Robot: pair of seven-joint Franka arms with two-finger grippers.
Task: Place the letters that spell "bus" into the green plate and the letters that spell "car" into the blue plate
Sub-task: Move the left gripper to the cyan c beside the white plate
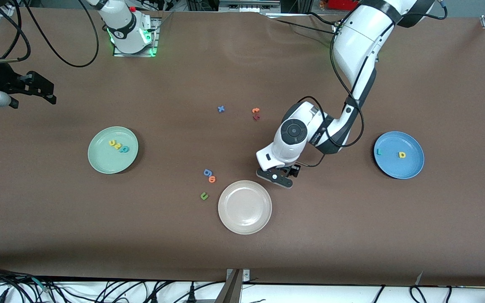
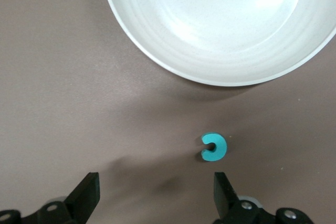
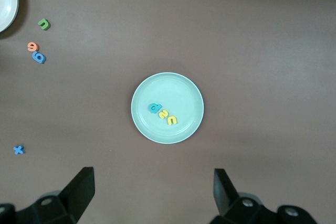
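The green plate (image 1: 99, 160) (image 3: 184, 90) holds the yellow "u" (image 1: 112, 143), the yellow "s" (image 1: 117, 146) and the teal "b" (image 1: 123, 149). On the blue plate (image 1: 394, 168) lie the teal "r" (image 1: 379, 152) and the yellow "a" (image 1: 401, 155). The teal "c" (image 2: 214, 147) lies on the table by the beige plate; the front view hides it under the left hand. My left gripper (image 1: 274, 176) (image 2: 156, 178) hangs open just above the table, with the "c" just ahead of one fingertip and not between the fingers. My right gripper (image 1: 40, 89) (image 3: 152, 172) waits open and empty, high at the right arm's end.
The beige-white plate (image 1: 245, 210) (image 2: 210, 24) sits empty right beside the left gripper. A blue "g" (image 1: 207, 172), orange "e" (image 1: 212, 179) and green "u" (image 1: 203, 195) lie between it and the green plate. A blue "x" (image 1: 221, 109) and an orange and red pair (image 1: 256, 113) lie toward the robots.
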